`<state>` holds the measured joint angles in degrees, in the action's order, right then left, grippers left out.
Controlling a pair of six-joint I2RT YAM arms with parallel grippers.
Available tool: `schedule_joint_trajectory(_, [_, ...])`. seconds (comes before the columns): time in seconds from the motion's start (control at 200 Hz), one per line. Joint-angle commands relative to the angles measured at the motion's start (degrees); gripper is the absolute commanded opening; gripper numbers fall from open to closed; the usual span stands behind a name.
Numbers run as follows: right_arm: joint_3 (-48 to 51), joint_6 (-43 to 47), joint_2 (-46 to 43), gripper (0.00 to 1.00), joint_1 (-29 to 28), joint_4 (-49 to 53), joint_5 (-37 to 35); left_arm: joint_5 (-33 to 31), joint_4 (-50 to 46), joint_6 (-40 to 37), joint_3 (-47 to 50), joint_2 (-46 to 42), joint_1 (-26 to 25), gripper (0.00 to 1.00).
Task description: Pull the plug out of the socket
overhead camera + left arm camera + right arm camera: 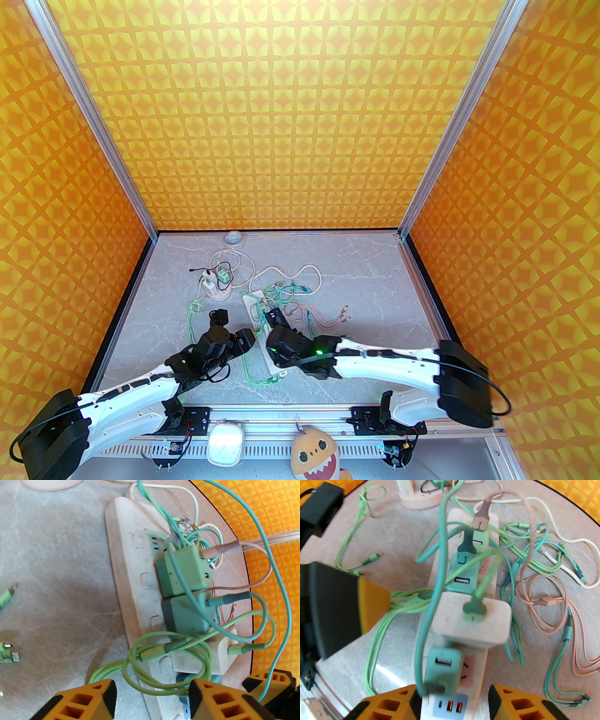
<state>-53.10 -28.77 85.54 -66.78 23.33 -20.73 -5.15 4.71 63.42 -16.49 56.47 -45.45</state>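
Teal cable draped across the green plug, which is seated at the near end of the socket strip mid-table, could be snagged and the unheld strip dragged upward, since left pincer and right pincer are spread partly open, gripping nothing.

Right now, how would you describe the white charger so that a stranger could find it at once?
Look for the long white power strip lying among loose cables. Four cube chargers stand in a row on it. Take the only white cube, with a light green cable plugged into its top; the other cubes are green.
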Motion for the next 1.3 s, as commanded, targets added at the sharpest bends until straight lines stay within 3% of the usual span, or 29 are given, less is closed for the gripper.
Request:
schedule_joint_trajectory(0.0, [-2.17,-1.83,2.92,0.51,-0.36,1.51,-0.98,-0.24,1.44,2.46,1.17,-0.17,-1.03,0.56])
schedule_joint_trajectory(0.15, [-4.02,-1.94,6.07,0.47,-0.36,2.50,-1.02,-1.51,-0.80,2.91,1.54,-3.06,-2.06,0.54])
schedule_joint_trajectory(0.485, [-5.62,-1.97,9.56,0.37,-0.36,3.83,-2.73,-4.27,-19.26,0.14,-2.47,-17.05,-3.69,0.54])
schedule_joint_trajectory(0.605, [-5.18,-2.08,9.32,0.34,-0.36,3.43,-2.98,-3.82,-17.30,0.65,-1.18,-18.28,-6.00,0.52])
schedule_joint_trajectory(0.83, [-4.89,-2.34,9.28,0.32,-0.36,2.82,-2.91,-3.73,-4.10,2.65,0.61,-5.85,-10.66,0.50])
schedule_joint_trajectory(0.975, [-4.48,-2.43,8.85,0.32,-0.36,2.61,-2.74,-4.11,2.06,3.37,-0.19,2.32,-10.42,0.50])
schedule_joint_trajectory(1.295, [-3.26,-2.57,8.04,0.32,-0.36,1.21,-1.91,-4.34,8.00,1.97,-1.73,11.57,-7.66,0.49])
